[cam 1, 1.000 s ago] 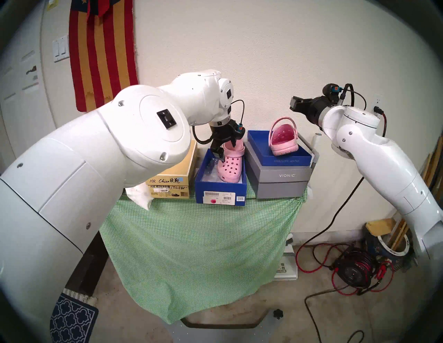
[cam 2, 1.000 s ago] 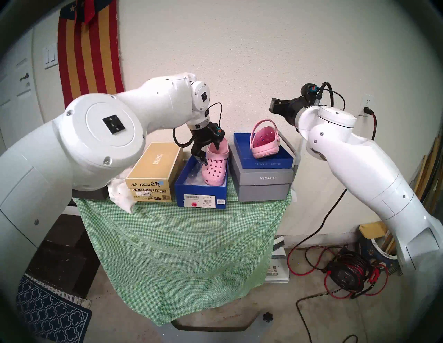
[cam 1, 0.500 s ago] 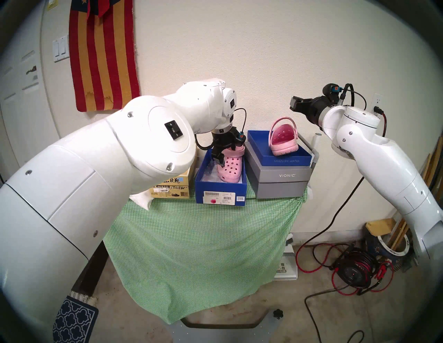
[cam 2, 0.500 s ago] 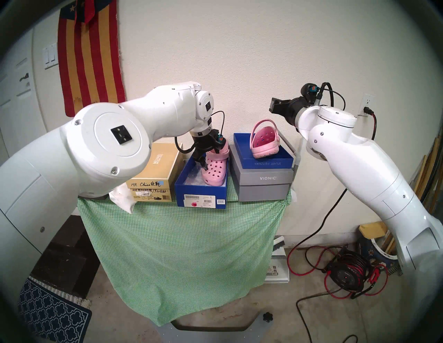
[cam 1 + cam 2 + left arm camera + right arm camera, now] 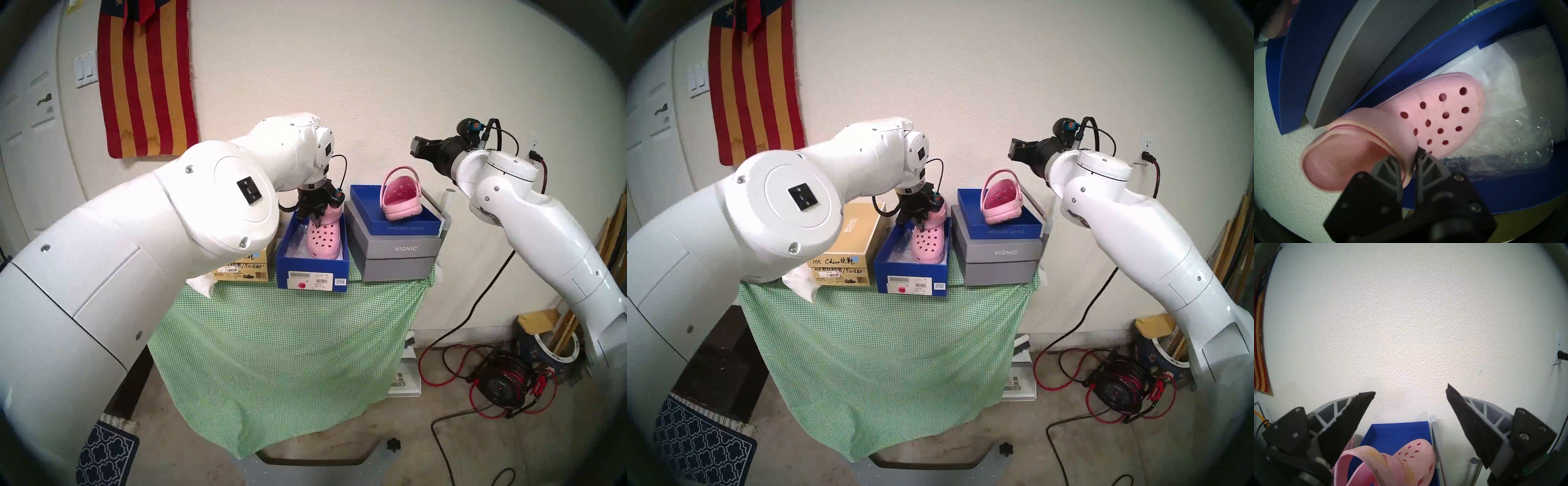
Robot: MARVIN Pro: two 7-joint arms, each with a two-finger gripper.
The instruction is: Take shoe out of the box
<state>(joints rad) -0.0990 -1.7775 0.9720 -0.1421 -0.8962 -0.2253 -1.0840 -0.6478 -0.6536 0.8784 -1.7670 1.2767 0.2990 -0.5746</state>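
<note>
While my left pincer points down into the blue box, its two fingers are squeezed tight on the side wall of the pink shoe, right by the foot hole. One finger is inside the shoe and one is outside. That shoe sits in the box with its toe low and its heel up on the back edge. It leans on the box's right wall, and white paper and crinkly clear plastic lie under it. From my head, the box is at about 12 o'clock on the green checked cloth. A gold box is at its 9 o'clock, and a gray box is at its 3 o'clock. On top of the gray box is a flat blue tray with another pink shoe in it. My right pincer is wide open and holds nothing. It points flat at the white wall, up above that tray.
</note>
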